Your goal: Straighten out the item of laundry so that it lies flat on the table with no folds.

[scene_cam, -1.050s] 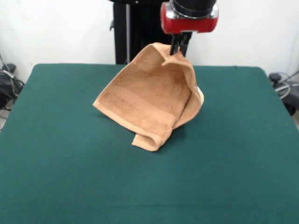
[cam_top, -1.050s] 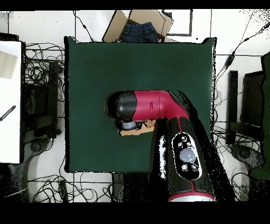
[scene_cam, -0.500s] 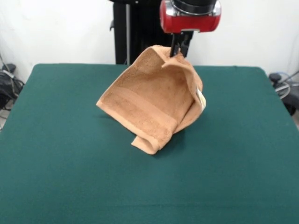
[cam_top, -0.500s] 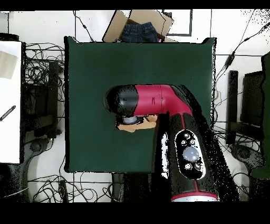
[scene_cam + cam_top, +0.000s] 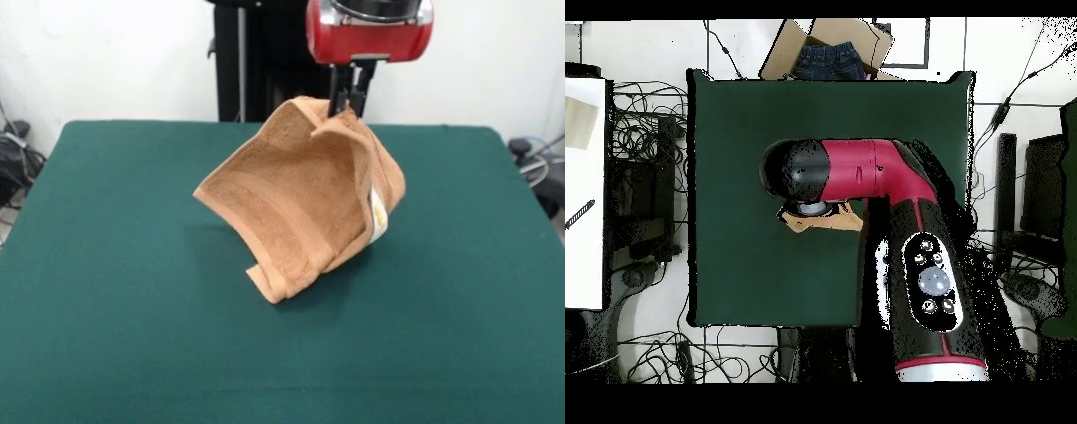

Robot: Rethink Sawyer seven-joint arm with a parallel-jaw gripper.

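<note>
Spreading across nearly the whole front view, the bench (image 5: pixel 132 353) lay bare on every side of the towel (image 5: pixel 300 203), which hung above the bench's middle, a little toward its far side. Next in size, the red and black arm (image 5: pixel 895 230) covered most of the towel in the overhead view, leaving only a small tan strip (image 5: pixel 827 221) showing under it. The towel drooped from 1 raised point, draped in a loose cone with a border band running across its front face. Its lowest corner was curled under and seemed to touch or nearly touch the cloth surface. A white tag (image 5: pixel 378 215) showed on its right side. Smallest, the pincer (image 5: pixel 349 99) was pressed together on the towel's top fold.

The step in hand looked like dragging the towel out flat. Done well, the low corner would likely stay anchored on the bench while the held fold travelled low and away from it, so the doubled layers peeled apart rather than bunching. Room looked ample toward the front and both sides; the far edge was nearer, so a pull that way seemed riskier.
</note>
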